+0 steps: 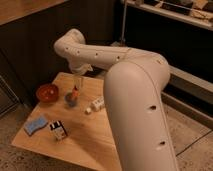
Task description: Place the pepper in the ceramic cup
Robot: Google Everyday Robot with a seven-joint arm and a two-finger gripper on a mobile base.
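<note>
With end effector just above cup, pepper is at the mouth; release low if still held, otherwise move clear, to avoid tipping. Cannot tell grip state.

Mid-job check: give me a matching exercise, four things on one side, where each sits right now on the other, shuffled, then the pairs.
1 pincer
2 pepper
3 red bowl
4 blue sponge

a picture-left of the ceramic cup
b near the table's front-left corner
c hanging just above the cup
d at the cup's mouth

Pairs: 1-c; 2-d; 3-a; 4-b
</note>
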